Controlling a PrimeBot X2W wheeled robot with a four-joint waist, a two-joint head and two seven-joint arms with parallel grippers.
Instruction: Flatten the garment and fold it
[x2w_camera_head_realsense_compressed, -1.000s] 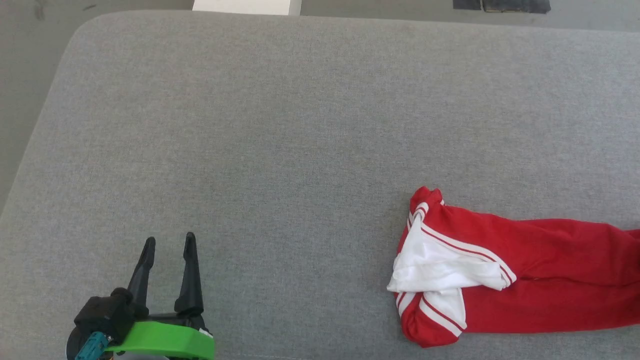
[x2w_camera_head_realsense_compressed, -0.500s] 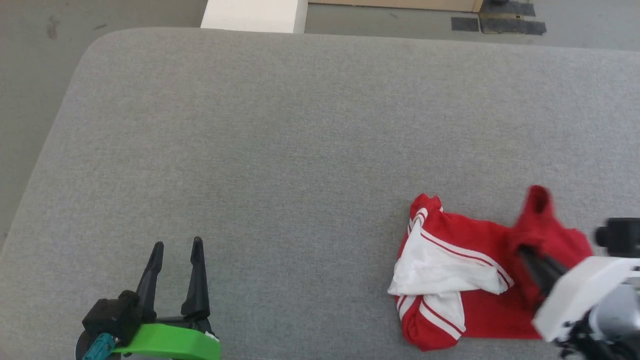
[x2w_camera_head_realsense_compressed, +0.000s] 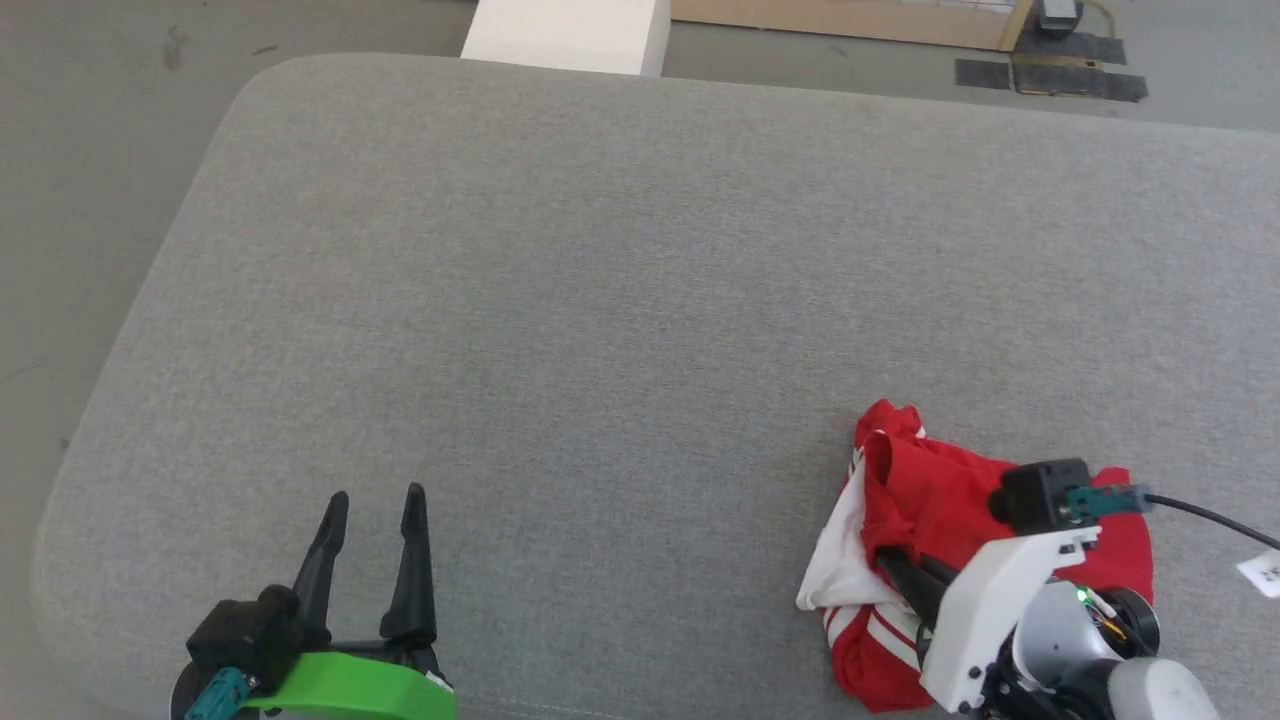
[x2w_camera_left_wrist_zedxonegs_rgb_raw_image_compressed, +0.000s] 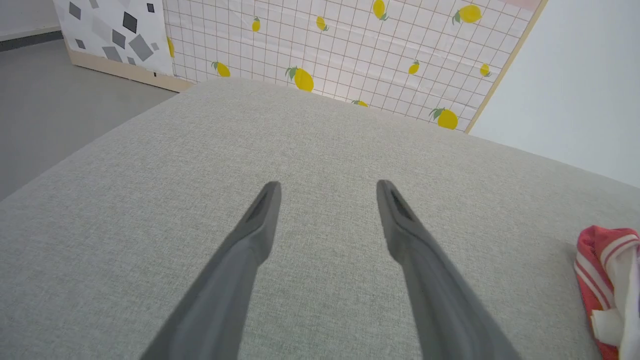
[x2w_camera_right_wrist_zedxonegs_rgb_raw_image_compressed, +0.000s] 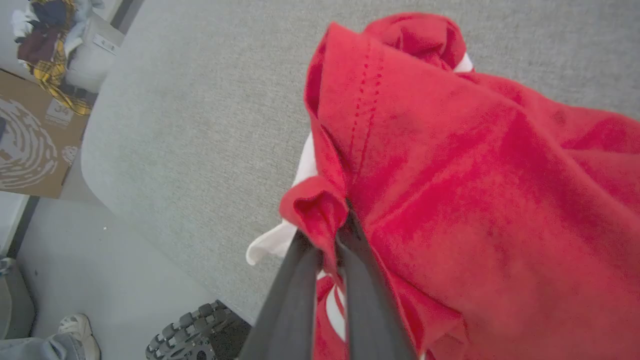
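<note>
- Looking across the grey padded surface (x2w_camera_head_realsense_compressed: 600, 300), I see the garment (x2w_camera_head_realsense_compressed: 930, 480) heaped near its front right corner, at about 4 o'clock in the head view.
- The right gripper (x2w_camera_head_realsense_compressed: 890, 558) is on the heap, its two dark fingers pinched together with a red fold caught between them. The right wrist view shows that fold bulging just above the tips.
- The left gripper (x2w_camera_head_realsense_compressed: 375, 495) sits at about 7 o'clock in the head view, fingers apart and holding nothing, over bare cushion.
- From the left gripper the garment lies towards 3 o'clock and well apart. The white sleeve edge (x2w_camera_head_realsense_compressed: 835, 580) pokes out at the heap's 9 o'clock side, facing that gripper.
- The cloth is bunched, so I can make out no clear long axis yet.
- The right arm is plainly the nearer. I judge that folding calls for the right gripper to lay the red end over the white part and let go, while the left gripper stays where it is.
</note>
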